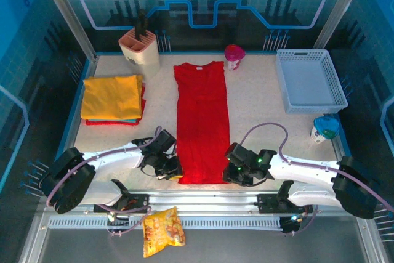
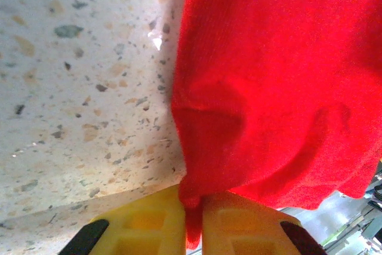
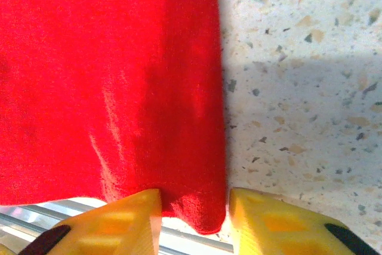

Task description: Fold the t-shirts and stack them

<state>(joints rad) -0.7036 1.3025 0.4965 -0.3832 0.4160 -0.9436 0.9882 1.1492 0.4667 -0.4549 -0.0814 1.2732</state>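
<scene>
- Red t-shirt (image 1: 202, 121) lies mid-table as a narrow strip with its sides folded in. Long axis runs near to far: collar at the far end, hem at the near edge of the table (image 1: 265, 121).
- Yellow t-shirt (image 1: 112, 95) is folded and sits on top of a small pile at the far left, well apart from the strip.
- Left gripper (image 2: 192, 207) is at the near-left hem corner, clenched, with a pinch of red cloth squeezed between its yellow fingers (image 2: 149, 225).
- Right gripper (image 3: 194, 204) is at the near-right hem corner, jaws apart and straddling the corner. One pad touches the cloth; a sliver of table shows before the other. Not clamped, by the look of it.
- Key relation: the whole shirt stretches away from both grippers toward the far side. Each arm has its own corner, and both are equally near.
- Judgement: the next fold likely carries the hem far toward the collar, along the long axis. The right gripper needs to close first, or the hem lifts skewed.
</scene>
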